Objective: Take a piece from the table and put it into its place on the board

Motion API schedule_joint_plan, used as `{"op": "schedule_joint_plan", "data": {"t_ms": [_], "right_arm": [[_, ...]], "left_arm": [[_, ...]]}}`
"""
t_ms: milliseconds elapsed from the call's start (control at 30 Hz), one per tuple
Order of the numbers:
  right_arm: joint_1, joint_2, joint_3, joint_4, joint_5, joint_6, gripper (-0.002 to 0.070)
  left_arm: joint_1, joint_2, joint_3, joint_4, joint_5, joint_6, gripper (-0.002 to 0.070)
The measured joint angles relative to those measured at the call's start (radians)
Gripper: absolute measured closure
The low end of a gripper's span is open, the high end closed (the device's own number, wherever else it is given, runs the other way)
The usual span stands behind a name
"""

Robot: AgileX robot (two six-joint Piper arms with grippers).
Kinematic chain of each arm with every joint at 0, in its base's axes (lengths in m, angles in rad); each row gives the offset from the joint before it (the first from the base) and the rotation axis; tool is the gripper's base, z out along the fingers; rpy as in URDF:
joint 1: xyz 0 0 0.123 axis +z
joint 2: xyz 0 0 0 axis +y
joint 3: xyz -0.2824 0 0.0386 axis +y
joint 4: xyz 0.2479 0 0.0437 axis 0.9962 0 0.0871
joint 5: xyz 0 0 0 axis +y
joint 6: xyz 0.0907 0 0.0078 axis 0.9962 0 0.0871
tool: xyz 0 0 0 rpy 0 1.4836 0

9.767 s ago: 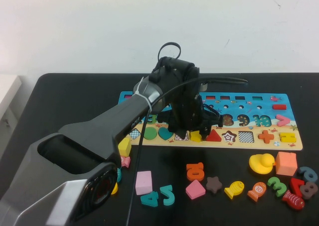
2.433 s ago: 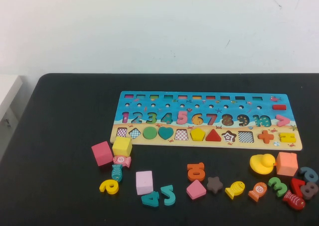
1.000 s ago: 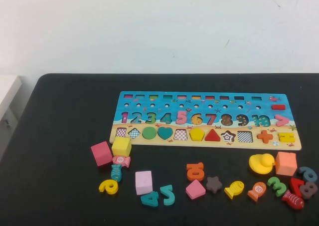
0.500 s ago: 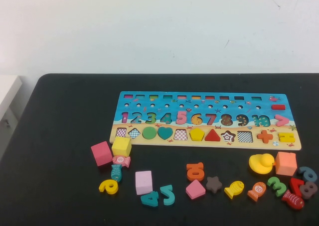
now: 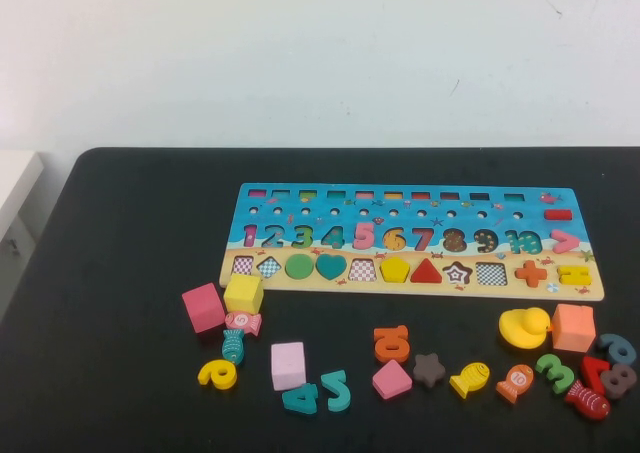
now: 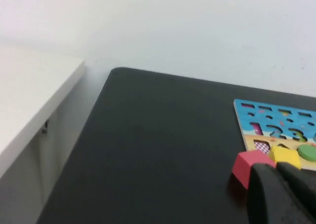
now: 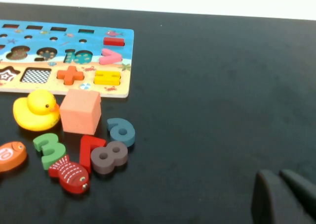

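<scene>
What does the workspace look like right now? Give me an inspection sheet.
Surface: black table, matte.
Job's things: board lies flat; yellow pentagon piece sits in its slot in the shape row.
Clutter: yellow cube and pink cube near the board's left end; duck, orange cube, loose numbers and fish along the near edge.
Grippers: left tool shut, pulled back off the table's left corner; right tool shut, parked over bare table at the right; both empty.
Cables: nothing seen.
Surroundings: white wall, white ledge at left.
</scene>
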Motion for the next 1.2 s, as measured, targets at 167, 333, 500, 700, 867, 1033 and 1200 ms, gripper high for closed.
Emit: {"op": "schedule_joint_plan", "data": {"t_ms": [167, 333, 500, 700, 867, 1033, 1200], "right_arm": [[0.000, 0.000, 0.000, 0.000, 0.000, 0.000, 0.0658], [0.000, 0.000, 0.000, 0.000, 0.000, 0.000, 0.0658], [0.000, 0.000, 0.000, 0.000, 0.000, 0.000, 0.0658], [0.000, 0.000, 0.000, 0.000, 0.000, 0.000, 0.0658], [0.000, 0.000, 0.000, 0.000, 0.000, 0.000, 0.0658], [0.000, 0.000, 0.000, 0.000, 0.000, 0.000, 0.0657], [0.000, 0.000, 0.000, 0.000, 0.000, 0.000, 0.0658]], "left_arm": [[0.000, -0.046, 0.000, -0.100, 0.072, 0.064, 0.0676], [0.000, -0.056, 0.000, -0.187, 0.208, 0.240, 0.0676], [0.000, -0.058, 0.000, -0.195, 0.216, 0.355, 0.0676], [0.000, -0.058, 0.000, -0.196, 0.218, 0.393, 0.0676], [0.000, -0.058, -0.002, -0.198, 0.220, 0.400, 0.0676], [0.000, -0.058, -0.002, -0.203, 0.224, 0.406, 0.0676], [0.000, -0.058, -0.002, -0.214, 0.224, 0.406, 0.0676]]}}
